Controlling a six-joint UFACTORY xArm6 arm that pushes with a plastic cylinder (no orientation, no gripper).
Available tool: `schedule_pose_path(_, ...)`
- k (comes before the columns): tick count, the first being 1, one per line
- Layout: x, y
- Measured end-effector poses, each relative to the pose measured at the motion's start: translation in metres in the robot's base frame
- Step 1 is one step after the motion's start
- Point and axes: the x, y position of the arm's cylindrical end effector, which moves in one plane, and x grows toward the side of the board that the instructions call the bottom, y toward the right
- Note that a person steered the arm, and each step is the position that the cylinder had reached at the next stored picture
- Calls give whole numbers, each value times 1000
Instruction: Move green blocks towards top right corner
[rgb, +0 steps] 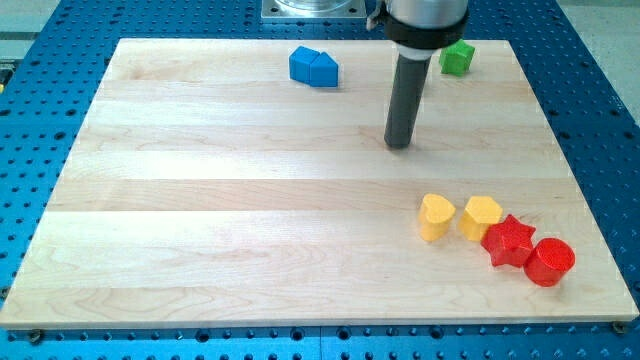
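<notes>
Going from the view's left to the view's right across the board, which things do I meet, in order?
Blue blocks → my tip → yellow heart → green block → yellow block → red star → red cylinder.
</notes>
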Motion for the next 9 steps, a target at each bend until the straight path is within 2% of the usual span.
schedule_pose_path(2, 3, -13)
schedule_pose_path(3, 11, -57)
schedule_pose_path(5, 2, -85)
schedule_pose_path(7, -91, -64)
schedule_pose_path(8, -120, -34)
schedule_pose_path(9, -129, 20)
